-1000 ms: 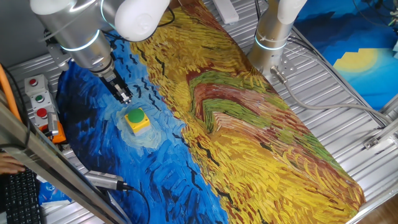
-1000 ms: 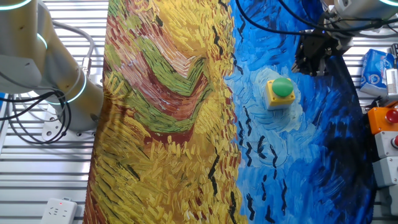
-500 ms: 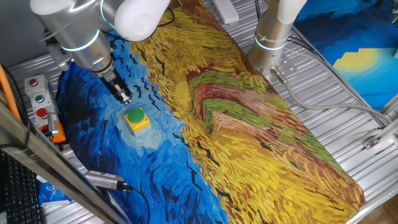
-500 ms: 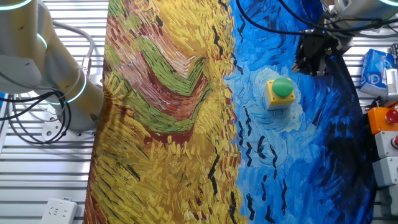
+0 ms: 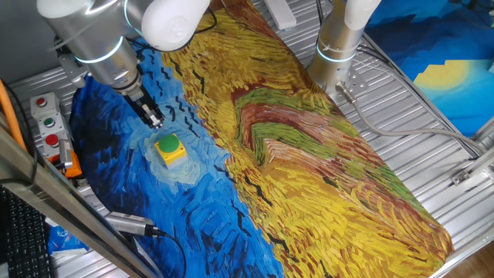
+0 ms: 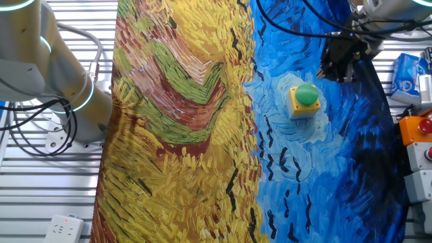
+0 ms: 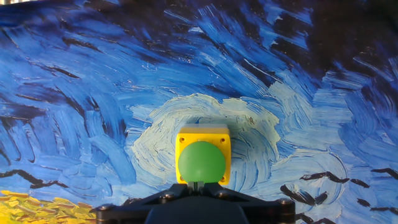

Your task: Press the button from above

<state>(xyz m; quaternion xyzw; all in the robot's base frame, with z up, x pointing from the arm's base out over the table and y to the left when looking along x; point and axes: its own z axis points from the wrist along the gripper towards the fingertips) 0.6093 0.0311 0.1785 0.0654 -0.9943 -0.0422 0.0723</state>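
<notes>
big van gogh style painted cloth (image 5: 309,147) covers the table. the gripper (image 5: 153,117) hangs near the button (image 5: 170,147), at about its 11 o'clock, not touching. the fingers are closed. the button sits on the pale blue swirl.

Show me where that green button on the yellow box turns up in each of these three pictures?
One fixed view: green button, left of centre, on the blue cloth.
The other fixed view: upper right, same blue cloth.
Hand view: bottom centre.
Shared landmark: the pale swirl painted around it.
</notes>
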